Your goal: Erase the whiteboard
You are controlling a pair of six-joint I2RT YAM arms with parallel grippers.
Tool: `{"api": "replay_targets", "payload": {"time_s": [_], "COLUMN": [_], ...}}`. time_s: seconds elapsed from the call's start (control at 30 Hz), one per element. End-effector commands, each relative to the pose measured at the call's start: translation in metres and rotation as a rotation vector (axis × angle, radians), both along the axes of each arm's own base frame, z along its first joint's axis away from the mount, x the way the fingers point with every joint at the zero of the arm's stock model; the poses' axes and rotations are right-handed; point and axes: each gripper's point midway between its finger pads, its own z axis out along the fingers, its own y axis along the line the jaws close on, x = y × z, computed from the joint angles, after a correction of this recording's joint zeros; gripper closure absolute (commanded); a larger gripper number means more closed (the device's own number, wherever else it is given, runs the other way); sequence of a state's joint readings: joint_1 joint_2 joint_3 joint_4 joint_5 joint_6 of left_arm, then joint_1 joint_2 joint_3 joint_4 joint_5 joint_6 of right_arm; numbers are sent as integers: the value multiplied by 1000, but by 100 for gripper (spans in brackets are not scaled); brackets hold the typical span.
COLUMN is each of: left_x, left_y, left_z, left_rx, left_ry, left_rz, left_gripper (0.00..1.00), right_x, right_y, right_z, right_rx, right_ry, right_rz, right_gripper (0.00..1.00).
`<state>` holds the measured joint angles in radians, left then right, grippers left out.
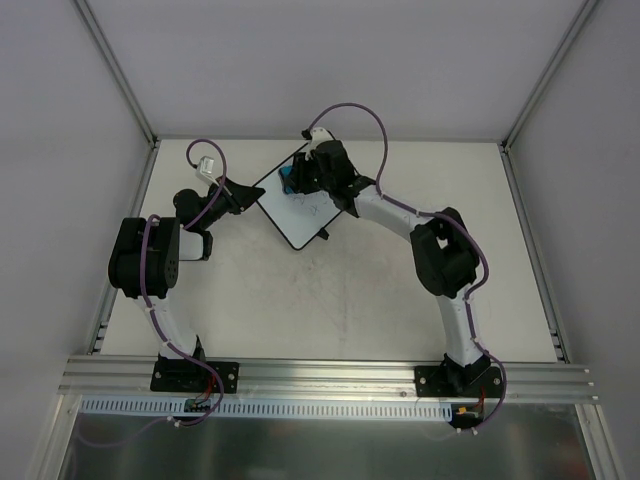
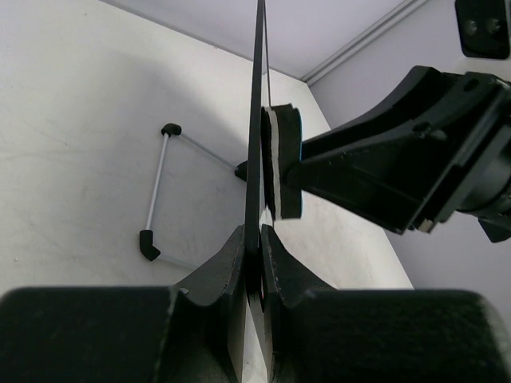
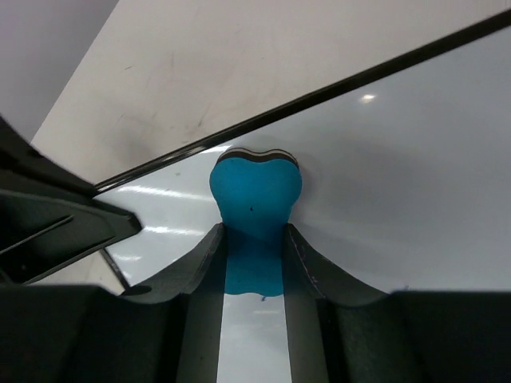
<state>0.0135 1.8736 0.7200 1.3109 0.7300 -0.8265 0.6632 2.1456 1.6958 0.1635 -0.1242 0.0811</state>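
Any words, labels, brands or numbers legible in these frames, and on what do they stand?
No text can be read in any view.
The whiteboard bears only faint dark scribbles, too small to make out as words.
The blue eraser shows no print or brand.

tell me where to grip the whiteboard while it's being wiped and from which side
Pinch the whiteboard by its thin black-framed edge, from the left, as the left gripper does: it is a flat sheet, so fingers close on front and back. That leaves the face free for the blue eraser in the right gripper.
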Motion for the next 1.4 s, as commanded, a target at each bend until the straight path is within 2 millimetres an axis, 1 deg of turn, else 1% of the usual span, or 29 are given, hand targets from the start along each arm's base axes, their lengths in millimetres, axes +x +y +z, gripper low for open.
{"api": "replay_targets", "payload": {"time_s": [0.0, 0.03, 0.1, 0.13, 0.2, 0.4, 0.5, 0.53, 0.57, 0.6, 0.63, 0.67, 0.7, 0.8, 0.83, 0.87, 0.97, 1.0, 1.03, 1.1, 1.13, 1.2, 1.23, 1.37], "left_x": [-7, -7, -7, -7, -7, -7, -8, -8, -8, -8, -8, -8, -8, -8, -8, -8, -8, -8, -8, -8, -8, -8, -8, -7], "left_y": [-7, -7, -7, -7, -7, -7, -8, -8, -8, -8, -8, -7, -8, -8, -8, -8, -8, -7, -7, -8, -8, -8, -8, -8], "left_z": [8, 8, 8, 8, 8, 9, 9, 9, 9, 10, 10, 9, 9, 9, 9, 9, 10, 10, 10, 9, 9, 8, 8, 9], "left_rx": [58, 58, 58, 59, 58, 58, 57, 58, 57, 57, 57, 57, 57, 56, 55, 56, 55, 56, 56, 53, 53, 52, 52, 51], "left_ry": [-112, -112, -112, -111, -113, -113, -112, -113, -114, -115, -115, -114, -114, -113, -113, -114, -115, -117, -117, -114, -115, -111, -113, -116], "left_rz": [-51, -51, -51, -51, -51, -51, -53, -53, -53, -53, -53, -51, -54, -53, -53, -53, -53, -51, -51, -51, -51, -51, -51, -51], "left_gripper": [100, 100, 100, 100, 100, 100, 100, 100, 100, 100, 100, 100, 100, 100, 100, 100, 100, 100, 100, 100, 100, 100, 100, 100], "right_x": [-19, -21, -21, -17, -15, 1, 11, 15, 17, 19, 24, 24, 30, 33, 37, 36, 39, 36, 38, 37, 35, 34, 33, 30], "right_y": [29, 30, 28, 24, 20, -3, -23, -34, -40, -45, -54, -60, -70, -85, -94, -101, -118, -123, -130, -138, -143, -151, -156, -159], "right_z": [13, 15, 13, 10, 8, 1, -4, -10, -12, -14, -16, -23, -25, -38, -42, -49, -56, -65, -65, -72, -78, -81, -86, -92], "right_rx": [9, 10, -2, -18, -32, -75, -73, -76, -62, -54, -47, -33, -24, 13, 24, 24, 46, 44, 68, 75, 71, 85, 82, 95], "right_ry": [-50, -56, -55, -55, -46, -31, -6, 10, 32, 43, 57, 85, 100, 165, 182, 202, 238, 262, 279, 303, 318, 334, 347, 370], "right_rz": [135, 141, 135, 102, 77, -56, -148, -182, -211, -226, -244, -266, -293, -340, -364, -384, -463, -482, -515, -546, -564, -601, -618, -630], "right_gripper": [99, 99, 99, 99, 100, 100, 100, 100, 100, 100, 100, 100, 100, 100, 100, 100, 100, 100, 100, 100, 100, 100, 100, 100]}}
